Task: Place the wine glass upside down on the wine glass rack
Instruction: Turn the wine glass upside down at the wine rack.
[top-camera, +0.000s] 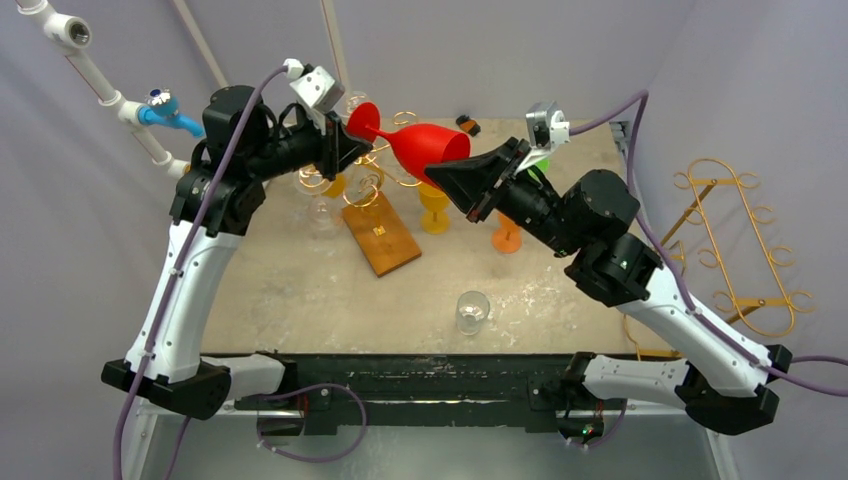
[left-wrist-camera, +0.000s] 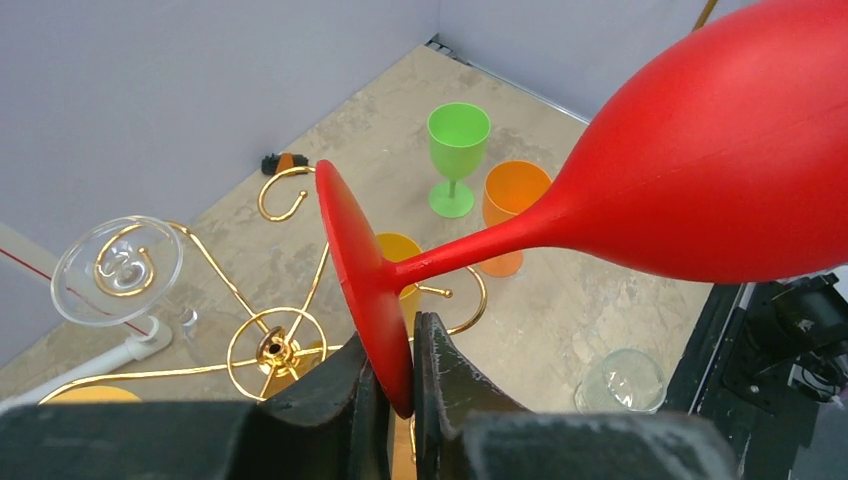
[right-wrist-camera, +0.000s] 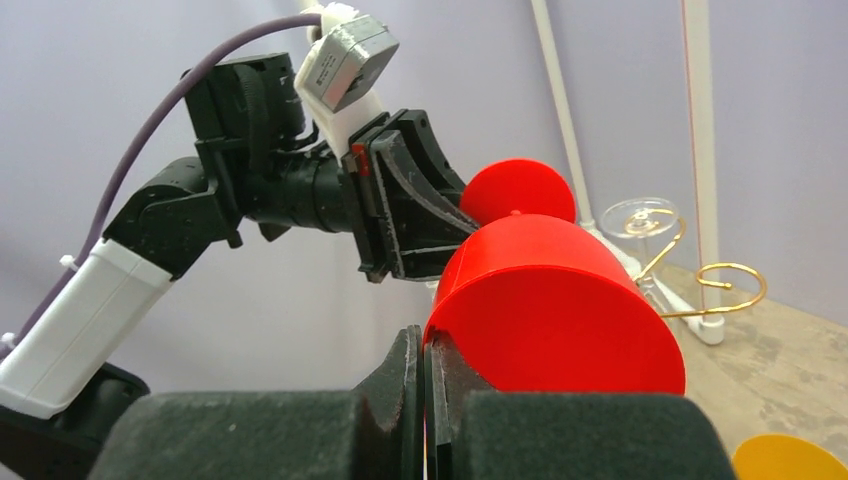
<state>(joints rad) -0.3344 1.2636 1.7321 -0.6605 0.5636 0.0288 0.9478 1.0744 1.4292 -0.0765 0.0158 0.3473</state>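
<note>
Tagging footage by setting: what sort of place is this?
Probably a robot lab cell: plain purple walls, left arm and right arm bolted to a worn table, coloured wine glasses by a gold rack.

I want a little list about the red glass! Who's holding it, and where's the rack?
glass: red wine glass, sideways in the air
foot end: left gripper shut on the foot
bowl end: right gripper shut on the rim
rack: gold rack standing on the table, below the glass
on rack yet: no
</note>
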